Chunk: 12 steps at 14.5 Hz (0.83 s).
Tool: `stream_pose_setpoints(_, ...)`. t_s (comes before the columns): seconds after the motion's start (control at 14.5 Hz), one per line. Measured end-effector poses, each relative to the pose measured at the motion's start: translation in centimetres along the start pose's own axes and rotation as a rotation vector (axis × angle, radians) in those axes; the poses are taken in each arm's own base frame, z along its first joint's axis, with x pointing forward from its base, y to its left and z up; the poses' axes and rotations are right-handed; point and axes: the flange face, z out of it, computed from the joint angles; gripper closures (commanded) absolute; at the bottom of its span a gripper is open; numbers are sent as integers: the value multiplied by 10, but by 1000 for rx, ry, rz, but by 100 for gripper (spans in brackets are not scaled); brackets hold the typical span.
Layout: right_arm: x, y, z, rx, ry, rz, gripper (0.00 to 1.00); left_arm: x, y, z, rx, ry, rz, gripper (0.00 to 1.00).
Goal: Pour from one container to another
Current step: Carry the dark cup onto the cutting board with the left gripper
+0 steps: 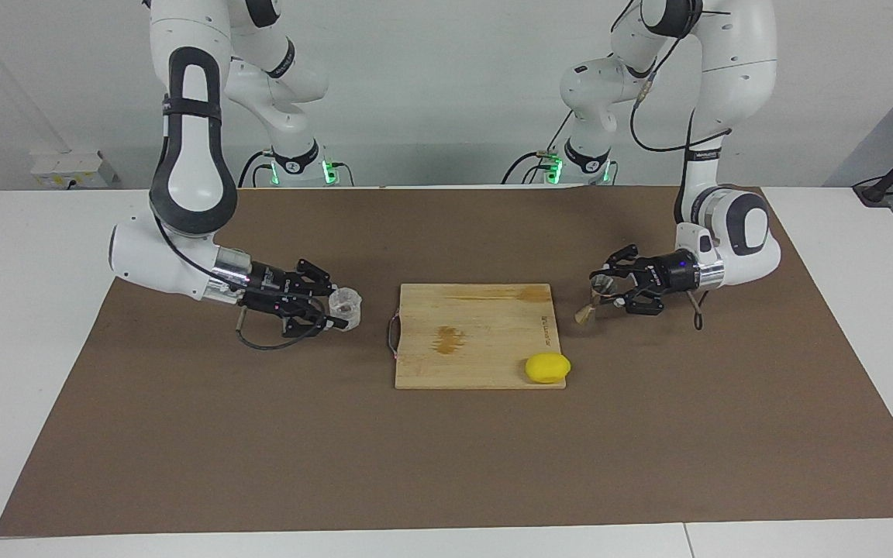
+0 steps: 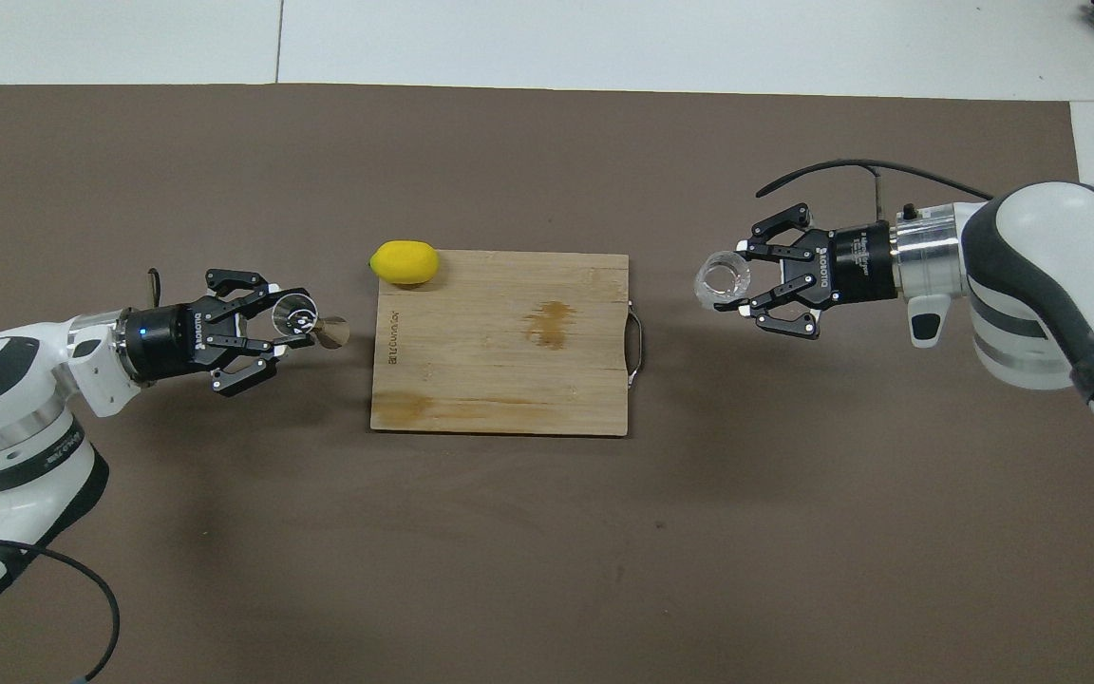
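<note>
Text check | you had "ROBOTIQ" printed on the right gripper [image 2: 735, 285] body | cutting board [image 2: 499, 380] stamp was unreadable

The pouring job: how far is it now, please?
Done: both things are picked up. The right gripper holds the glass cup; the left gripper holds the metal jigger, tilted. In hand: each hangs beside the cutting board. Left: bringing them together and pouring.

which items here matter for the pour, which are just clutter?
In the job:
glass cup, shut in right gripper
metal jigger, shut in left gripper

Lying about:
cutting board
lemon on the board's corner
brown mat
</note>
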Motion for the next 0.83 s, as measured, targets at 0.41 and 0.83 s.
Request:
stream_pose_setpoints(0.41, 0, 0, 0, 0, 0, 0, 100, -9, 18, 99, 59, 22, -42, 98)
stream_pose_setpoints(0.83, 0, -1, -1, 8, 4, 0, 100, -13, 43, 183, 153, 46, -8, 98)
